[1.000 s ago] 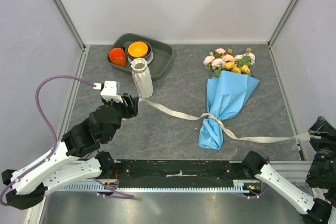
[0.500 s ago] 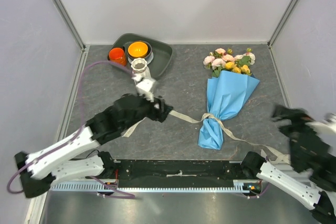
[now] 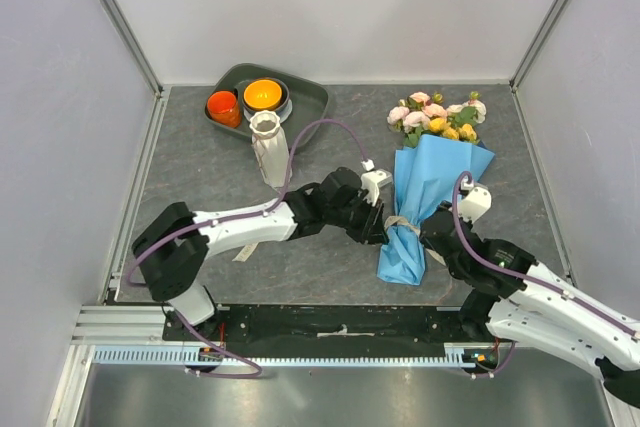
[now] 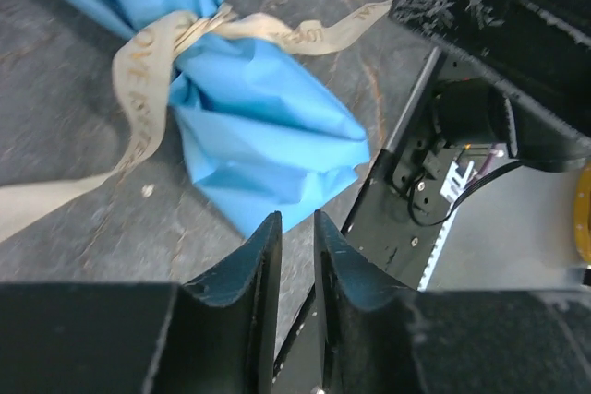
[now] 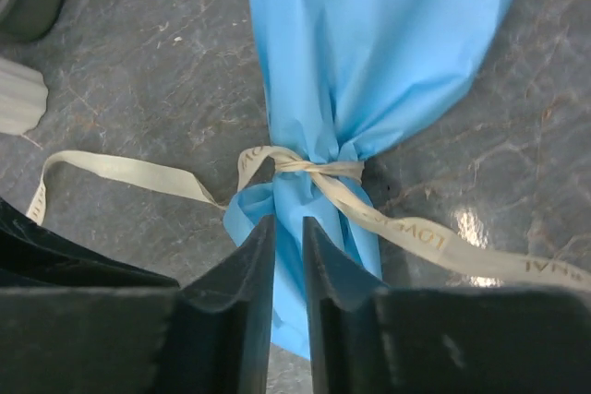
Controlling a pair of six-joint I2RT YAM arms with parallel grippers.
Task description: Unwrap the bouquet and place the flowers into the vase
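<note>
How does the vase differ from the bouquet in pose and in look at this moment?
The vase stands upright beside the tray; the bouquet lies flat. The vase is white and ribbed; the bouquet is wrapped in blue paper, with a cream ribbon around its neck. Both rest on the grey table.

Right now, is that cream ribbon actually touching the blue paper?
Touching. The right wrist view shows the ribbon cinched in a knot around the blue paper's pinched neck, with no gap between them.
</note>
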